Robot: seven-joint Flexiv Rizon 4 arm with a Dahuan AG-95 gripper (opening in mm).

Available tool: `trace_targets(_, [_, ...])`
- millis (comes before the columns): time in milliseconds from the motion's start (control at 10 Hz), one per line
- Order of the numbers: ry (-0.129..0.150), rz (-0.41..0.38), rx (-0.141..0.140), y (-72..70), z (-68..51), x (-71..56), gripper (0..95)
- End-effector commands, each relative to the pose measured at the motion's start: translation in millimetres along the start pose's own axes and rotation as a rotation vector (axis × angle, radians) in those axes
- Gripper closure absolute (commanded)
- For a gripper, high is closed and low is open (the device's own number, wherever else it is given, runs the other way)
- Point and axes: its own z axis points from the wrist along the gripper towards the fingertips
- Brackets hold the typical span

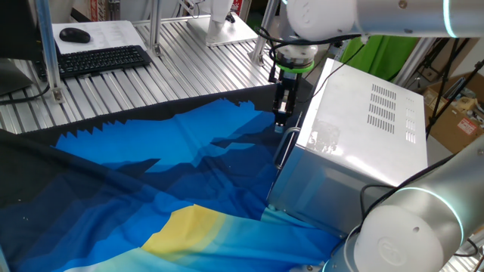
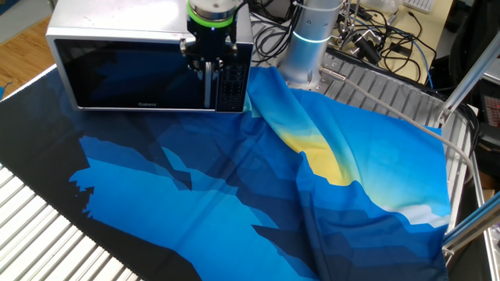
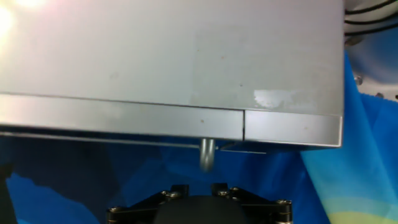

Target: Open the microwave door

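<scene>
Hand (image 2: pixel 209 72) at the microwave door (image 2: pixel 133 75) handle (grip unclear).

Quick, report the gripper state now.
Gripper: fingers at the microwave door handle; open, shut or gripping it cannot be told.

The table (image 1: pixel 189 64) has a ribbed aluminium top. A cloth (image 2: pixel 234 195) printed in blue, black and yellow covers most of it, wrinkled in places. The microwave (image 1: pixel 355 151) stands on the cloth at one edge of the table. On the bare ribbed part, toward the far corner in one fixed view, lie a black keyboard (image 1: pixel 102 59) and a black mouse (image 1: pixel 74 35) on white sheets (image 1: pixel 113 34).
</scene>
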Motion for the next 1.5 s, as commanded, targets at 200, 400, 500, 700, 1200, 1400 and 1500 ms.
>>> trace_targets(200, [-0.004,-0.006,-0.021,-2.5,1.3,-13.9,76.0])
trace_targets(400, [-0.009,-0.007,-0.024,-3.0,2.3,-15.7,76.0])
trace_targets(500, [-0.008,-0.008,-0.024,-3.0,2.7,-16.1,76.0])
trace_targets(700, [-0.006,-0.018,-0.024,-3.5,4.4,-18.1,76.0])
trace_targets(1200, [-0.005,-0.024,-0.031,-0.9,8.7,-18.4,76.0])
trace_targets(1400, [-0.002,-0.022,-0.022,-1.0,9.8,-18.2,76.0])
trace_targets(1500, [0.001,-0.019,-0.02,-1.8,11.8,-17.9,76.0])
